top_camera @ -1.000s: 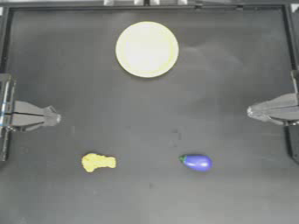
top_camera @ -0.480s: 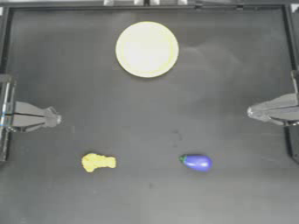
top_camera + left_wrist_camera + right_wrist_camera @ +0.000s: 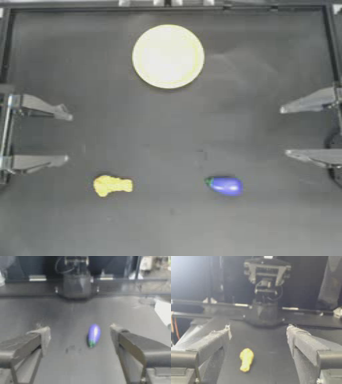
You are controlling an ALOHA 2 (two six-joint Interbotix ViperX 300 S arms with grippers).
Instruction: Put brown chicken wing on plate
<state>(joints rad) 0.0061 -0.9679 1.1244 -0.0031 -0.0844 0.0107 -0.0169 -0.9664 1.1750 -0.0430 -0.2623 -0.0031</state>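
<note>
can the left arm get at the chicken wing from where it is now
Probably yes. The left gripper sits open at the table's left edge, and the brown chicken wing lies on bare table nearby with nothing between them. The blue-purple piece lies well off to the side.

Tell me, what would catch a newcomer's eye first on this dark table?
Probably the large pale yellow plate, lying alone near the table's far edge. Nearer the front lie two small bright things, well apart: the brown chicken wing toward the left and a blue-purple eggplant toy toward the right. The left gripper and right gripper wait open at the table's sides, touching nothing.
</note>
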